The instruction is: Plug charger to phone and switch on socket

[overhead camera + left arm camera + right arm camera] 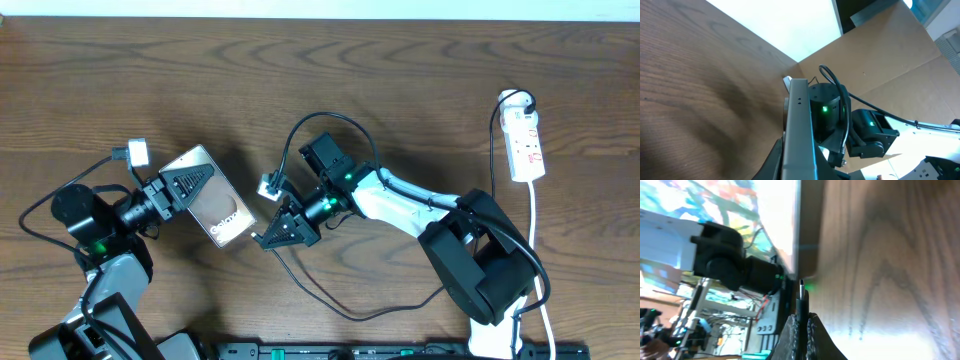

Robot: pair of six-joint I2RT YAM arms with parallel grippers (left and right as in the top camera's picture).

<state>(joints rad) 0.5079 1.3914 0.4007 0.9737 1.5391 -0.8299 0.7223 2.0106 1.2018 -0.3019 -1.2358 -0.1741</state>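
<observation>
Misalignment's the worry: right claw (803,321), pinching the thin black charger plug (801,297) mid-frame, could jab off-target. Left claw (195,182) grips the glossy grey phone slab (225,210).

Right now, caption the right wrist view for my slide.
Right gripper pinches the charger tip, just short of the phone.

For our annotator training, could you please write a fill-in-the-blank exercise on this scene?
1. The left gripper is shut on the ____.
2. The right gripper pinches the plug tip of the ____.
3. The socket has a casing that is ____ in colour.
Missing words: phone; charger; white.
</observation>
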